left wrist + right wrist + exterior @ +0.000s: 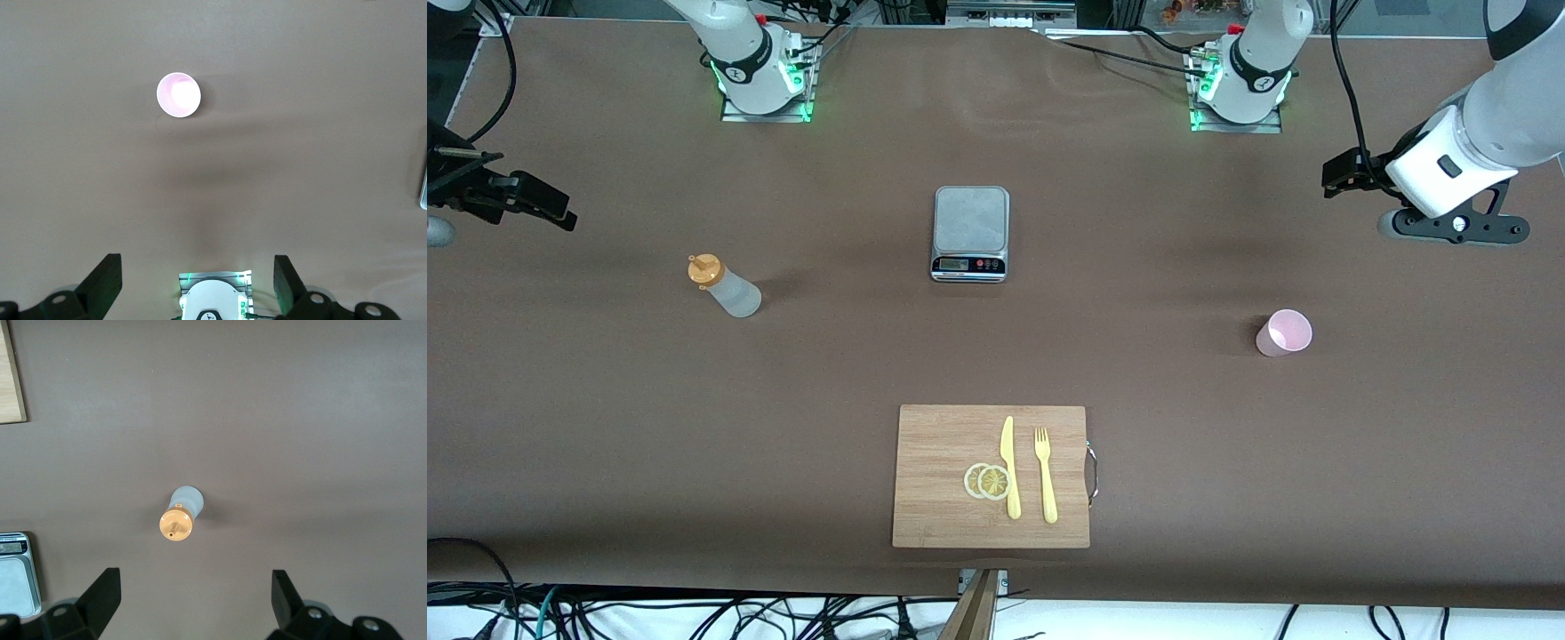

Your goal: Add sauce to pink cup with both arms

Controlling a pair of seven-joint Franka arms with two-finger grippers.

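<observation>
On table, sauce (725, 287): upright, toward right arm's end.
Pink cup (1284, 333): upright, toward left arm's end.
Left hand (198, 279): above table, open, empty.
Right hand (197, 597): above table, open, empty.

The right gripper (193, 600) hangs with fingers (103, 590) spread wide over the brown table (300, 440). The sauce bottle (180, 515) stands at its twelve o'clock, seemingly upright.

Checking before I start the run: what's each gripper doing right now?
Left gripper: open, empty, up over the table's left-arm end.
Right gripper: open, empty, up over the right-arm end.
</observation>
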